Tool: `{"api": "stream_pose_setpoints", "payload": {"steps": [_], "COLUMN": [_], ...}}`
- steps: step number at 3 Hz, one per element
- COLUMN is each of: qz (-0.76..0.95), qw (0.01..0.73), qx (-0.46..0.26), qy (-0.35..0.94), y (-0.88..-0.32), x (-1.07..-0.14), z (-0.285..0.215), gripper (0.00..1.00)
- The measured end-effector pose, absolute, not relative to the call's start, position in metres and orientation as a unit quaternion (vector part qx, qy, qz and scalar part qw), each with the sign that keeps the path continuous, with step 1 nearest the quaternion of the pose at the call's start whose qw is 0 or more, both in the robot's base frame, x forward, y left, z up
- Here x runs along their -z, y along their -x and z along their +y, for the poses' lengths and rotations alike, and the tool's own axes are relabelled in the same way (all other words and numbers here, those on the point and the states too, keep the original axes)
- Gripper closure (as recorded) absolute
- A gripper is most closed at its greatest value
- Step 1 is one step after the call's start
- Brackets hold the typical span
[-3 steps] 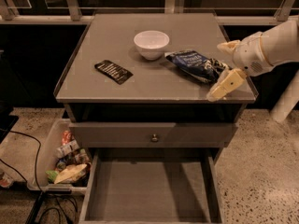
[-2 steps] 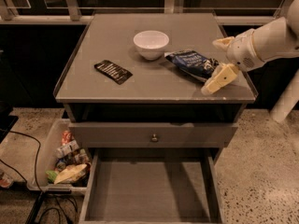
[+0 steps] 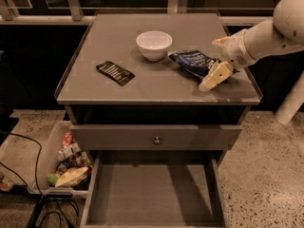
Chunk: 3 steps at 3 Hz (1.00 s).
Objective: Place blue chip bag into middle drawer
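Observation:
The blue chip bag (image 3: 191, 61) lies crinkled on the cabinet top, just right of the white bowl (image 3: 154, 44). My gripper (image 3: 216, 61) comes in from the right at the bag's right end. It is open, with one pale finger behind the bag and the other (image 3: 213, 77) in front of it. The bag rests on the top. The middle drawer (image 3: 152, 196) is pulled out at the bottom of the view, its grey floor bare.
A flat black packet (image 3: 115, 72) lies on the left of the cabinet top (image 3: 118, 91). The drawer above has a closed grey front with a round knob (image 3: 156, 139). A bin of snacks (image 3: 64, 163) and cables (image 3: 33, 175) sit on the floor at the left.
My gripper has moved left across the cabinet top, closer around the right end of the blue chip bag. The bag, bowl and packet have not moved.

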<state>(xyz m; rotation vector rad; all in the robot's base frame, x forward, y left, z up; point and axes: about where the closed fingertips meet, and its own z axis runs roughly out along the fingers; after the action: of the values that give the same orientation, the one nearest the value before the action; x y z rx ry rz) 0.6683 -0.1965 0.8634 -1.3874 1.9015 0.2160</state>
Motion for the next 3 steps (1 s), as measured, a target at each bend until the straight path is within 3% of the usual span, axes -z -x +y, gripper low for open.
{"api": "stream_pose_setpoints", "payload": {"steps": [1, 3], "qz": [0.744, 0.744], "qw": [0.379, 0.379], "qx": [-0.085, -0.085], "qy": [0.543, 0.543], "y": [-0.6683, -0.6683], "x": [-0.8633, -0.8633], "z": [-0.1965, -0.1964], "gripper": [0.18, 0.66]}}
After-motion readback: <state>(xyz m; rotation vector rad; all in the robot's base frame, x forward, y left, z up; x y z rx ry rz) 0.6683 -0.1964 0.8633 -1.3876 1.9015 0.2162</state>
